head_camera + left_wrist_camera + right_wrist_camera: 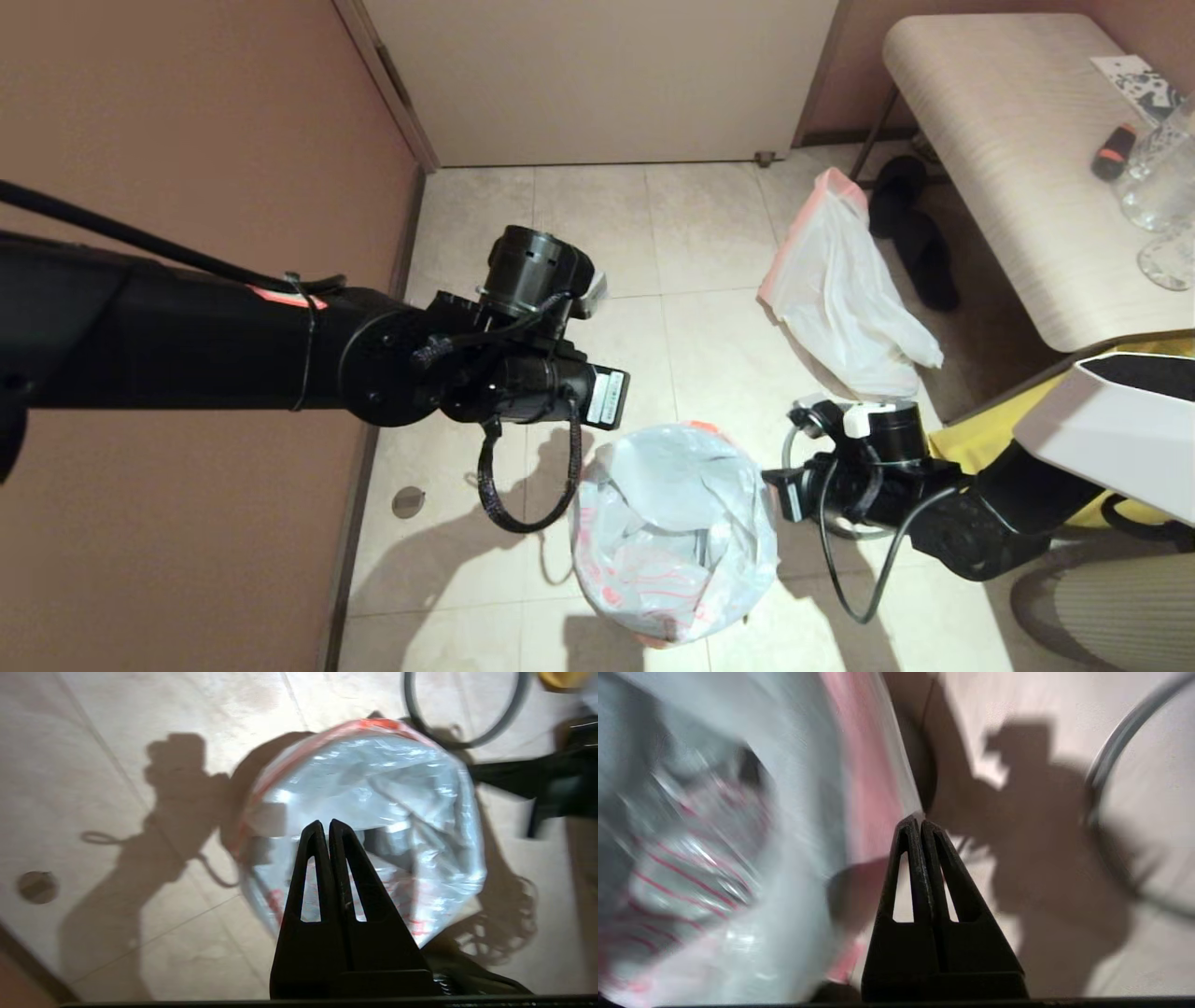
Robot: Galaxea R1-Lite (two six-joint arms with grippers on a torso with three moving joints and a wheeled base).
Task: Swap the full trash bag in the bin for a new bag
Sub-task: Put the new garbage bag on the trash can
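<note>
The left gripper [325, 826] is clenched on nothing above the new bag [674, 530], and the right gripper [915, 825] is also pressed shut and empty beside its rim. This thin white bag, low in the head frame's centre, carries red characters too blurred to read. The full trash bag [845, 299], plain white with a pink-red rim, lies on the floor at upper right.

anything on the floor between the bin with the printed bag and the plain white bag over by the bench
In the head view bare floor tile separates the new bag lining the bin from the full trash bag; the right claw hangs over part of that gap.
</note>
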